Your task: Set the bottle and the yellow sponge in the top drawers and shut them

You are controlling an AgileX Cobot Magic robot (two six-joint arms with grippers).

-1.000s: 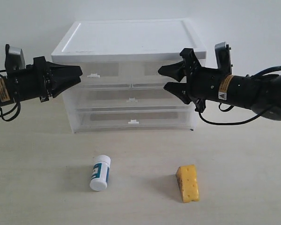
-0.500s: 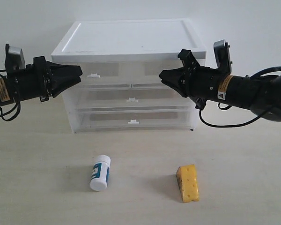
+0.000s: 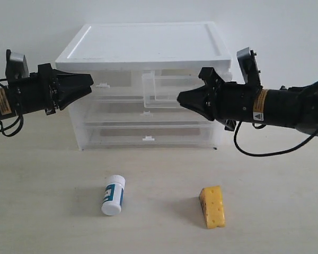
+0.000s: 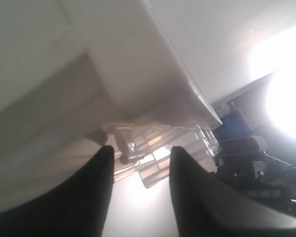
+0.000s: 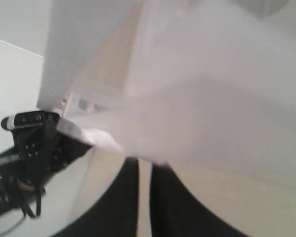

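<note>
The white bottle lies on its side on the table at the front left. To its right lies the yellow sponge. Both are apart from the arms. Behind them stands the white cabinet. Its right top drawer is pulled partly out, and my right gripper is shut on that drawer's front handle. The left top drawer is closed. My left gripper stands open just short of its white clip handle, with nothing between the fingers.
Two full-width drawers sit closed below the top ones. The beige table runs in front of the cabinet. The right arm shows in the left wrist view, and the left arm in the right wrist view.
My right gripper closed on the right top drawer's handle and drew the drawer out. The cabinet shifted slightly to the left. The left arm, bottle and sponge have not moved.
</note>
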